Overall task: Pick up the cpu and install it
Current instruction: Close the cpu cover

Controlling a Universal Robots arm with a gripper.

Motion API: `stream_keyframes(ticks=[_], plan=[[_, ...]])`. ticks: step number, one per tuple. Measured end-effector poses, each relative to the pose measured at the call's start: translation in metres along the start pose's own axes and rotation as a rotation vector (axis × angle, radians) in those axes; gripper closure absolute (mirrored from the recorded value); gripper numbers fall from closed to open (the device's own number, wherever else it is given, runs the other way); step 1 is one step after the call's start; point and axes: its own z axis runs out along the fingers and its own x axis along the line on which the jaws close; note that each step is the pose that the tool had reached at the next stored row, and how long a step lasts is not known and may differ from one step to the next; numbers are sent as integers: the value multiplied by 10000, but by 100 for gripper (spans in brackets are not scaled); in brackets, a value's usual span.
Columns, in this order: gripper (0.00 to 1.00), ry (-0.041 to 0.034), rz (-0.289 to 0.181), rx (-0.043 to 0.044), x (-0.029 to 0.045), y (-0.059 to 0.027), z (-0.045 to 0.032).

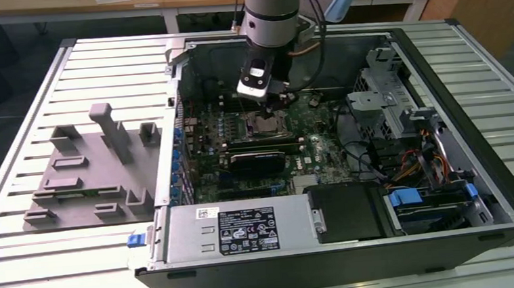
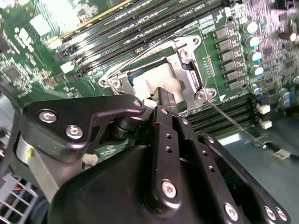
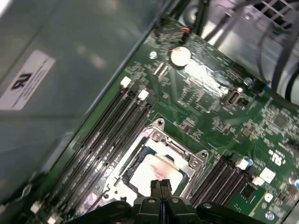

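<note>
The cpu (image 3: 150,171), a silvery-white square chip, lies flat inside the metal socket frame (image 3: 161,135) on the green motherboard. It also shows in the second wrist view as the cpu (image 2: 154,80) within the socket frame (image 2: 187,63). My gripper (image 3: 161,185) hangs right over the chip's edge with its two black fingertips pressed together and nothing between them. I cannot tell whether they touch the chip. In the exterior view the gripper (image 1: 272,101) is lowered into the open computer case, just above the socket (image 1: 265,123).
A grey plastic fixture tray (image 1: 87,173) stands outside the case on the exterior view's left. Inside are a black heatsink block (image 1: 258,161), memory slots (image 3: 110,135), a power supply (image 1: 236,230), a drive cage and cables (image 1: 412,160) on the exterior view's right.
</note>
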Motion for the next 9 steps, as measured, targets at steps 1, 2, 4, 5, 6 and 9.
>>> stream_keyframes(ticks=[1,2,4,5,6,9], plan=[[89,1,-179,2,0,0,0],[89,2,-365,4,0,0,0],[89,3,-735,8,0,0,0],[89,4,-915,9,0,0,0],[89,5,-1094,11,0,0,0],[89,8,-1640,17,0,0,0]])
